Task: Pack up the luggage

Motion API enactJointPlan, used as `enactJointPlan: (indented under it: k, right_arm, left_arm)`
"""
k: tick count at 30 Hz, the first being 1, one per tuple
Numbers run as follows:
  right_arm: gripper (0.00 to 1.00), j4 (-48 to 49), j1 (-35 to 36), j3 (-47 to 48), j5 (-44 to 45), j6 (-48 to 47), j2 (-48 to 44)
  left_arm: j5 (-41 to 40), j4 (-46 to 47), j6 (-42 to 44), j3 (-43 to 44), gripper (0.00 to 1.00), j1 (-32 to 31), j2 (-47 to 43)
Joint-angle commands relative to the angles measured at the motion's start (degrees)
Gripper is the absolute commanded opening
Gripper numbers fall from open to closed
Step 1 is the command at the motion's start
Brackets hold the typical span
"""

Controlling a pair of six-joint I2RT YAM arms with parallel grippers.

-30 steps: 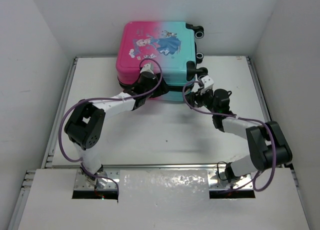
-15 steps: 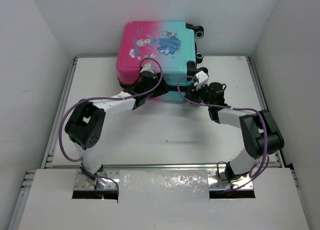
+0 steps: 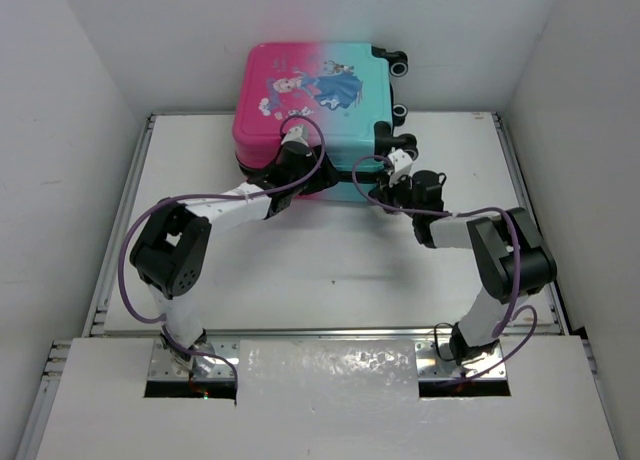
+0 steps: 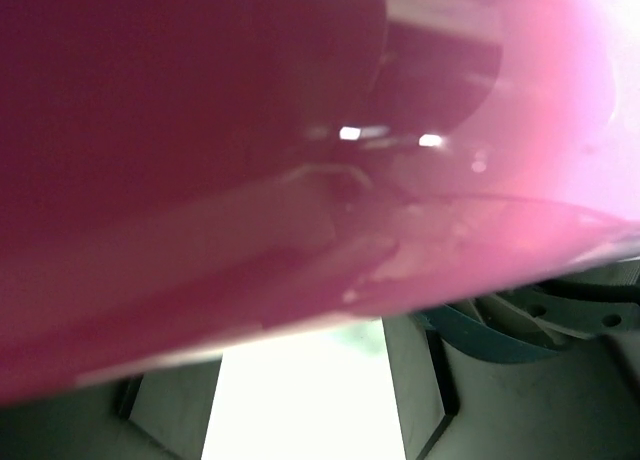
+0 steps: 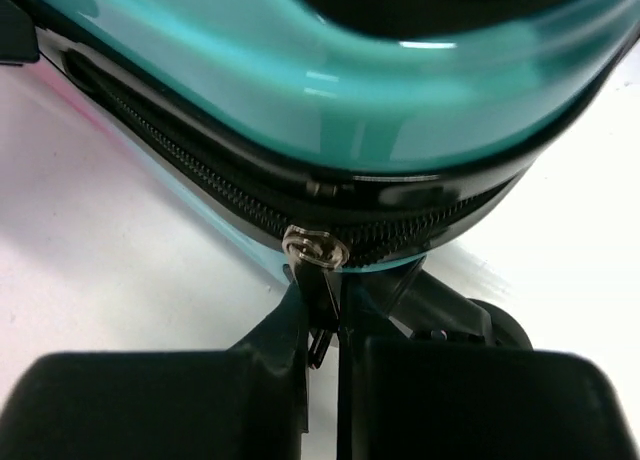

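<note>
While the suitcase (image 3: 318, 85) lies flat at the far edge of the table (image 3: 330, 265), princess side up and wheels (image 3: 400, 66) to the right, we see both arms reaching its near side. Our right gripper (image 3: 395, 172) sits at the teal front corner, just beside the nearest wheel. From the right wrist, its two fingers (image 5: 450, 400) are pressed together, with the tab of the zipper pull (image 5: 316, 250) pinched between them. The pull's metal ring stands just above the fingertips, against the dark zipper (image 5: 190, 170) that runs between the two teal shell halves.

Our left gripper (image 3: 295, 165) is at the pink front edge. From the left wrist, glossy pink shell fills nearly the whole view. Only the lower parts of the fingers (image 4: 420, 405) show beneath it, apart, with bright table between them. Their tips are hidden, but they do not grip the shell's rim and simply stand apart.
</note>
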Motion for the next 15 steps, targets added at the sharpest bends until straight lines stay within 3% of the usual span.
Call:
enactJointPlan:
  k: [1,6,15]
  right_arm:
    - [0.00,18.39,-1.07,-0.81,4.93,2.39,-2.65]
    - [0.00,24.10,-3.10,-4.15,5.12,4.77,-3.18]
    - [0.00,18.85,-7.49,-2.14,7.93,2.57,-3.44]
  left_arm:
    - [-9.59,1.64,-3.76,1.06,0.58,13.18,6.56]
    - [-9.06,1.64,-3.84,1.23,0.58,13.27,7.18]
    - [-9.85,0.42,-3.84,2.11,0.58,13.80,7.00]
